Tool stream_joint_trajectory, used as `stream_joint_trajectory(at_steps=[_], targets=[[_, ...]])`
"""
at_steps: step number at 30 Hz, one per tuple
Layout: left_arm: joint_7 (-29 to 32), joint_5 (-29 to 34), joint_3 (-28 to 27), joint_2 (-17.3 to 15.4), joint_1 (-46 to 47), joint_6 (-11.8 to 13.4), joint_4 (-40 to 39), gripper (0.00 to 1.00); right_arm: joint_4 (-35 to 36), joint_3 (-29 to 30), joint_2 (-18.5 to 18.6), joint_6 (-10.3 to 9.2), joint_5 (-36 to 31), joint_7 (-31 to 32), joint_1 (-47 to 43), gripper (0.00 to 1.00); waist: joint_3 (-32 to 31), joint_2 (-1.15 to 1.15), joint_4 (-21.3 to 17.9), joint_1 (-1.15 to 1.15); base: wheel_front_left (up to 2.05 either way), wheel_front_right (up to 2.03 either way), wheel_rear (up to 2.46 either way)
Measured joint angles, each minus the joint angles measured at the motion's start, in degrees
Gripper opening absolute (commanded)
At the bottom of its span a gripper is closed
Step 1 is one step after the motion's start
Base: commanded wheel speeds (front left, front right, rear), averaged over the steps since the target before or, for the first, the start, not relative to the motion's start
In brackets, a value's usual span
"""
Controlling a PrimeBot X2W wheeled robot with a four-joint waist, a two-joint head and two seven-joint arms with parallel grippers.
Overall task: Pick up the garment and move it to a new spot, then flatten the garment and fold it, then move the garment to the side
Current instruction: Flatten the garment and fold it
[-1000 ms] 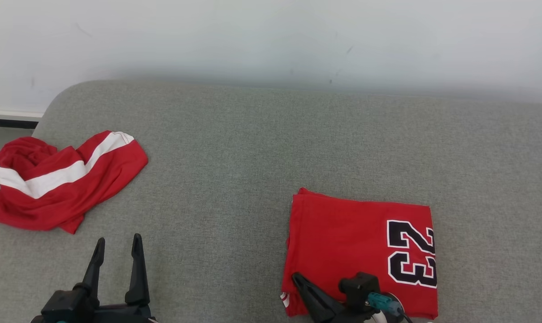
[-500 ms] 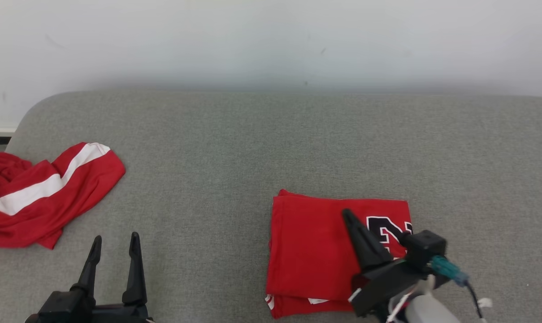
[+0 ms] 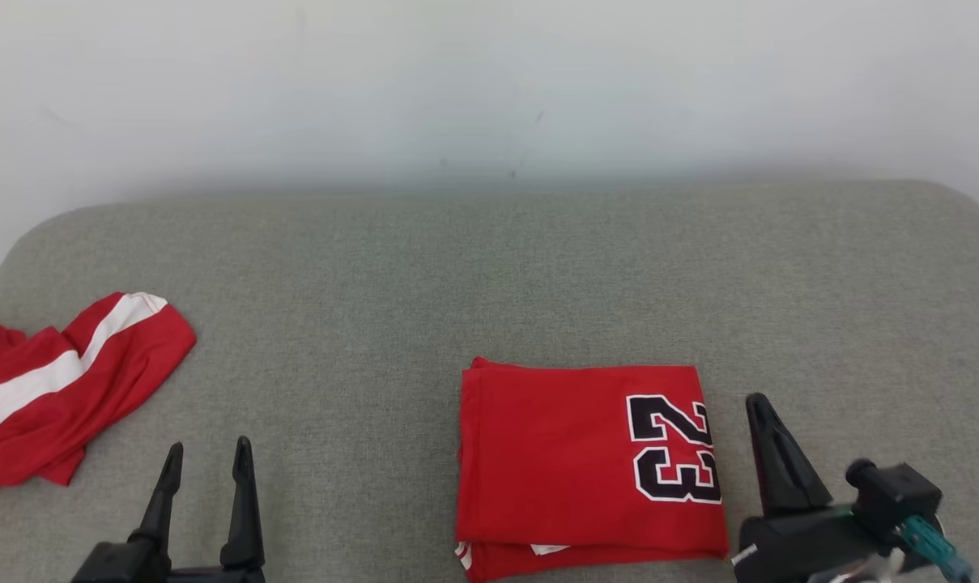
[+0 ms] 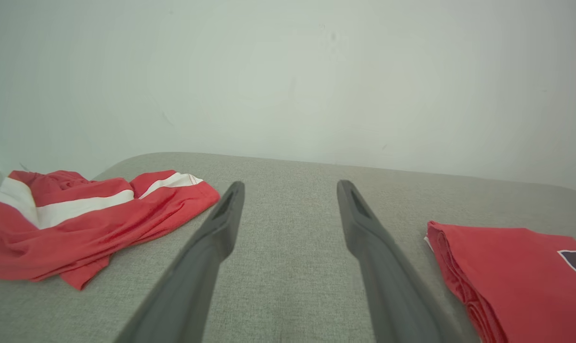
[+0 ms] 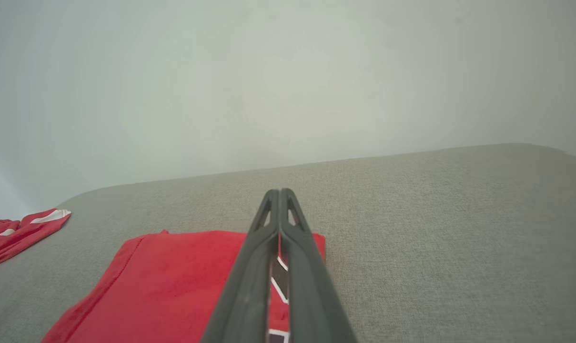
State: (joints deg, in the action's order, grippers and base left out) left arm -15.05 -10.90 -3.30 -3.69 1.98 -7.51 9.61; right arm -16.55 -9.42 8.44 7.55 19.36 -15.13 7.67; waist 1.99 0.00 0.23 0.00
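A grey upholstered surface (image 3: 489,275) spreads below a pale wall. The folded red garment (image 3: 562,461) lies flat at its near right, printed with a black, white-edged "23" (image 3: 674,449) that reads sideways in the head view. The left wrist view catches just a corner of the digits, and the right wrist view hides most of them behind the fingers. A crumpled red-and-white garment (image 3: 68,380) lies well apart at the left, cut off by the frame. The left gripper (image 3: 207,447) hovers, fingers spread and empty. The right gripper (image 3: 756,405), fingers pressed together, stands just beside the folded garment's right edge.
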Motion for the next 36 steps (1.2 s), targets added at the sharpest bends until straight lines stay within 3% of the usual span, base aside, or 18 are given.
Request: stream_joint_trajectory(at_steps=[2,3,4,5,15,36], targets=[[0.0,0.25,0.01,0.03,-0.64,0.0,-0.18,1.0,1.15,1.4,-0.32,0.0,-0.54,0.0,-1.76,0.0,-0.42,0.0,-0.35,0.0,0.0,0.0,0.0],[0.0,0.29,0.05,0.05,-0.96,0.0,-0.24,1.0,1.75,2.1,-0.53,0.0,-0.98,0.0,-2.64,0.15,-0.66,0.0,-0.51,0.0,0.0,0.0,0.0],[0.0,0.32,0.01,0.07,-1.15,0.0,-0.33,1.0,2.43,2.4,-0.59,0.0,-1.46,0.0,-3.46,0.49,-0.9,0.0,-0.65,0.0,0.0,0.0,0.0],[0.0,0.32,0.04,0.09,-1.29,0.0,-0.42,1.0,3.05,2.6,-0.64,0.0,-2.02,0.0,-4.24,1.0,-1.15,0.0,-0.78,0.0,0.0,0.0,0.0],[0.0,0.78,-0.76,0.11,-3.47,0.03,-0.67,1.0,6.38,4.1,-1.27,0.0,-4.99,0.0,-8.83,1.0,-2.67,0.0,-1.75,-0.01,0.0,0.0,0.0],[0.0,0.38,-0.55,-0.97,-5.24,0.42,-1.08,1.0,7.33,8.69,-3.53,0.0,-8.47,3.87,-9.94,1.0,-2.87,0.0,-0.55,0.0,0.0,0.0,0.0]])
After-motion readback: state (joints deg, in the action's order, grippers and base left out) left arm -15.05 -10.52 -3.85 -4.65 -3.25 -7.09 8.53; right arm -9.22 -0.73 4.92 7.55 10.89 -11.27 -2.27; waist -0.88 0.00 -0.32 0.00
